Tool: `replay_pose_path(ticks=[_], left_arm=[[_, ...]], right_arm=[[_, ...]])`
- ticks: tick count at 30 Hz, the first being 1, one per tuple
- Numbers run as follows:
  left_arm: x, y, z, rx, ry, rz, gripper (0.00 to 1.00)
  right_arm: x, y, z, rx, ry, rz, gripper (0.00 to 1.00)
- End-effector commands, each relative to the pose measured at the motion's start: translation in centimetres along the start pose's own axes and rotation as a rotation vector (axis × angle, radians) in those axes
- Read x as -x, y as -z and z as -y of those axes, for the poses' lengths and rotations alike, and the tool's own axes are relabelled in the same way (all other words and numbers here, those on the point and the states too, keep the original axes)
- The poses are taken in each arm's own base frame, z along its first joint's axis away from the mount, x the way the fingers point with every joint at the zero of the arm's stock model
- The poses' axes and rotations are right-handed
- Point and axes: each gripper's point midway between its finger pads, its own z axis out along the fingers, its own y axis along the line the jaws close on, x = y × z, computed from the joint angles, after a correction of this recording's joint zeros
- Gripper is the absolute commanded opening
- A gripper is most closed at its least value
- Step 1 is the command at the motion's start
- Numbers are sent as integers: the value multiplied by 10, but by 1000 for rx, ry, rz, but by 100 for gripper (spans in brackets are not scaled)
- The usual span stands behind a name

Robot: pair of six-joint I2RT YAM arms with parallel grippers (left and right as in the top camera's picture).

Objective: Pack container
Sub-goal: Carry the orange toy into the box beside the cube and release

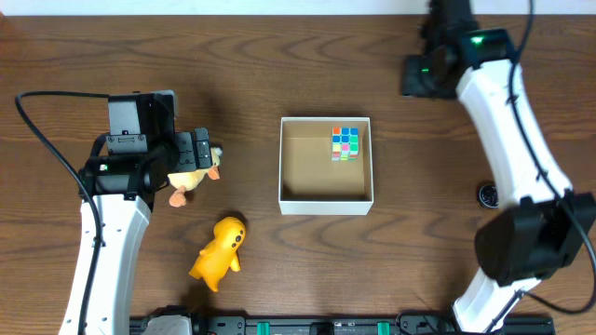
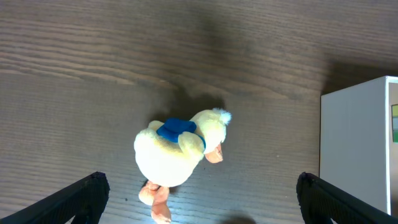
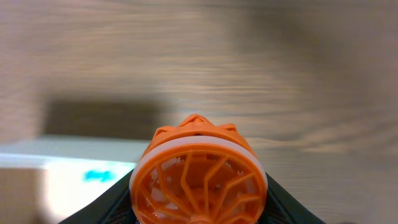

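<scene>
Container [image 1: 326,205] — cube [image 1: 345,143] in corner, floor open; right fingers [image 3: 112,208] clamp ball [image 3: 199,180].

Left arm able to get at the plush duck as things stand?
Probably yes: the left end effector hangs open directly above the plush duck, and nothing lies over or against the toy.

The dark wood-grain tabletop [image 1: 279,279] carries a pale plush duck [image 2: 177,152] directly under the left gripper [image 2: 200,198], between its spread fingers. A yellow toy figure [image 1: 220,253] lies near that gripper, back toward the arm's base. The white-walled container [image 1: 326,205] sits to that gripper's right. A small black disc [image 1: 488,194] lies well apart from the right gripper [image 1: 419,76].
</scene>
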Motion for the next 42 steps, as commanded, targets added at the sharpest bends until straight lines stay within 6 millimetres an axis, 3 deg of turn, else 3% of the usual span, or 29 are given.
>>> replay_pose_path(ticks=[1, 7, 11, 15, 21, 42], left_arm=[[10, 7, -2, 8, -3, 30, 98], [10, 7, -2, 8, -4, 30, 98], [10, 7, -2, 8, -4, 30, 98], [10, 7, -2, 8, -4, 30, 98], [10, 7, -2, 8, -4, 30, 98], [10, 7, -2, 8, -4, 30, 98]], right_arm=[[-25, -9, -47, 47, 160, -63, 41], [-63, -29, -115, 93, 364, -132, 43], [-81, -58, -133, 91, 409, -190, 43], [-97, -88, -136, 74, 424, -259, 43], [-107, -111, -134, 59, 426, -304, 45], [-103, -116, -138, 68, 435, -282, 47]])
